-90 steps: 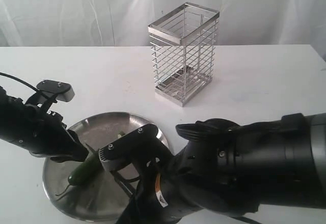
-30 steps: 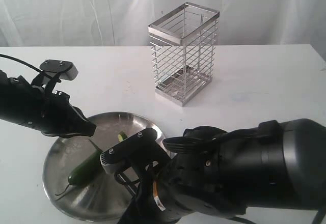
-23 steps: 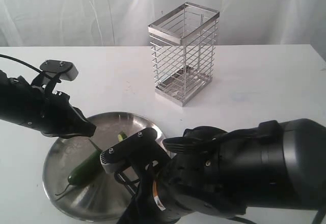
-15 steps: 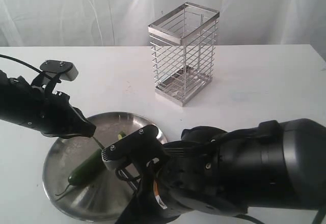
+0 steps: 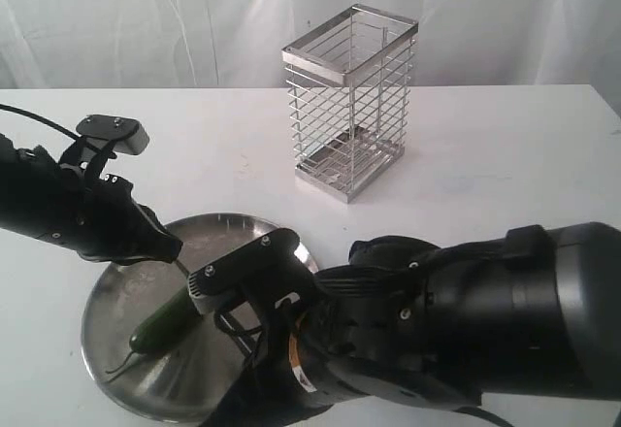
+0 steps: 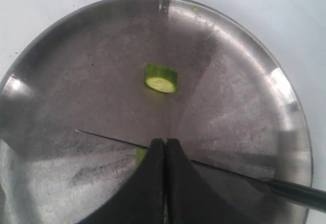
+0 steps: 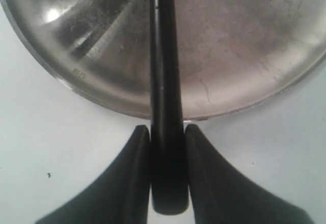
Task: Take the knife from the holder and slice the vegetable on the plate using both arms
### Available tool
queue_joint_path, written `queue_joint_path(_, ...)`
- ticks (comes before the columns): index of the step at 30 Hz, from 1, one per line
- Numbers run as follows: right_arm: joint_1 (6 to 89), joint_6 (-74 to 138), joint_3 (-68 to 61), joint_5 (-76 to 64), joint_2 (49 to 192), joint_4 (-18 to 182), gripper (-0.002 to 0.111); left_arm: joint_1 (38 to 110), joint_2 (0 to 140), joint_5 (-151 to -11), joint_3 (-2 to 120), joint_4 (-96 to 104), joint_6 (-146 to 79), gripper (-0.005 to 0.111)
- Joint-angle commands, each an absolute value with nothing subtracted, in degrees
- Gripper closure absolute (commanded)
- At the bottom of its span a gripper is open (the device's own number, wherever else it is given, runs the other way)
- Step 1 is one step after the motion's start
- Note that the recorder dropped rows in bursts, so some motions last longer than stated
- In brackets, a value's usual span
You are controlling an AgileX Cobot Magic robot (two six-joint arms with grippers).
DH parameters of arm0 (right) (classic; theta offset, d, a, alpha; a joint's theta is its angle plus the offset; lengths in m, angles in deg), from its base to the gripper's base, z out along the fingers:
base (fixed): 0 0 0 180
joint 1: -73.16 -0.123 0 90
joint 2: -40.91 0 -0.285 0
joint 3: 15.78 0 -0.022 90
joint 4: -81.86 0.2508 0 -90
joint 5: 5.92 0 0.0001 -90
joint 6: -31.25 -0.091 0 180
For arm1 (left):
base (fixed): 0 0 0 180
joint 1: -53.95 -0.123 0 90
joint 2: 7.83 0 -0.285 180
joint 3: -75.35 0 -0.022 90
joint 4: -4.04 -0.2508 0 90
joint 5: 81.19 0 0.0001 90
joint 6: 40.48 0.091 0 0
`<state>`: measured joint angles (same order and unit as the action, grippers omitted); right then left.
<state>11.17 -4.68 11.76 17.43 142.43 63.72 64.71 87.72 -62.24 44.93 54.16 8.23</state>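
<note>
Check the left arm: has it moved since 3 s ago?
Yes. The left arm has risen and pulled back off the vegetable, toward the far left rim of the plate, judged against the holder.

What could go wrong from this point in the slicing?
The left gripper is shut just above the knife blade, so the two may collide. The vegetable lies unheld on the smooth plate and may roll under the cut. A loose slice could be knocked off.
</note>
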Motion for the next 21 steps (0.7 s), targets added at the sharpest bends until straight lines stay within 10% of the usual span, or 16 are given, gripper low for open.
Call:
queue_joint_path(1,11.0,-5.0,11.9,18.1,141.7,63.7,0.108,65.1,87.4,-61.0,44.9,54.8,8.4,0.107)
queue_joint_path(21,10.1,-4.7,11.9,17.1,143.1,64.9,0.108,65.1,87.4,-60.8,44.9,54.4,8.3,0.107)
